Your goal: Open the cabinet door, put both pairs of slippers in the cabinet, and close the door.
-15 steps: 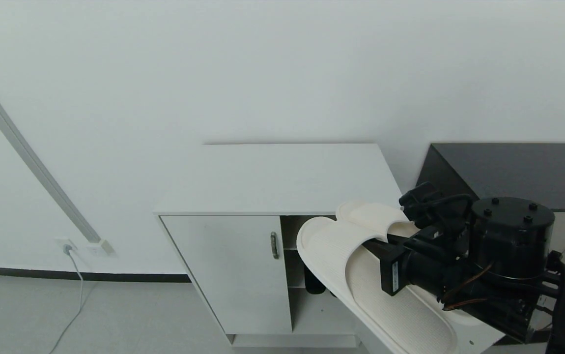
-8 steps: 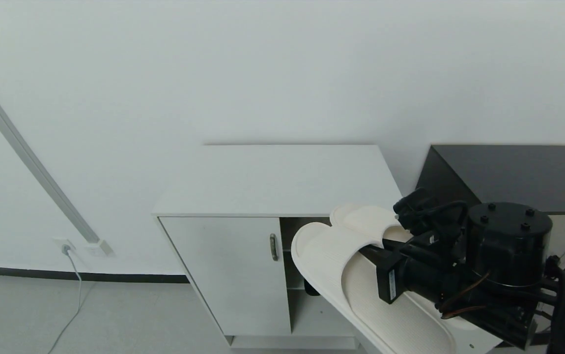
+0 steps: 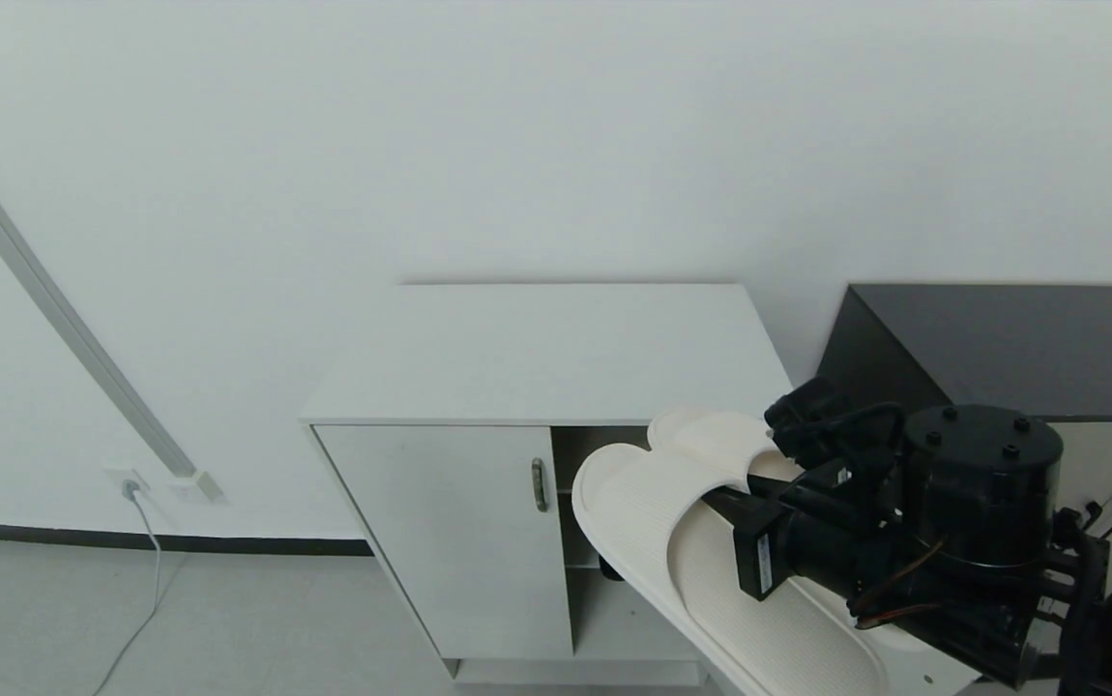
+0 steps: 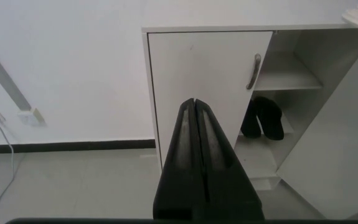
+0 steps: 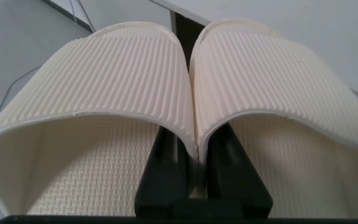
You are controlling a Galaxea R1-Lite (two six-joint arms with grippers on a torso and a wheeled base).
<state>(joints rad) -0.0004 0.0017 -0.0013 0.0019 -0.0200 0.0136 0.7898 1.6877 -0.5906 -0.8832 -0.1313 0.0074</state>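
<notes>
A white cabinet (image 3: 546, 353) stands against the wall, its left door (image 3: 450, 532) closed and its right side open. My right gripper (image 3: 722, 500) is shut on a pair of cream slippers (image 3: 653, 503), held side by side just in front of the open half. In the right wrist view its fingers (image 5: 166, 168) pinch the slippers' (image 5: 129, 81) inner edges together. A pair of black slippers (image 4: 263, 118) stands on the lower shelf, partly hidden (image 3: 606, 568) in the head view. My left gripper (image 4: 195, 106) is shut and empty, low in front of the cabinet's closed door (image 4: 203, 87).
The cabinet's right door (image 4: 334, 143) is swung open toward me. A dark grey unit (image 3: 1001, 338) stands right of the cabinet. A wall socket with a cable (image 3: 133, 488) and a slanted wall conduit (image 3: 53, 300) are at the left, above bare floor.
My right arm has carried the cream slippers slightly left and lower, closer to the cabinet's open side, covering more of the black slippers. The head view barely shifted.
</notes>
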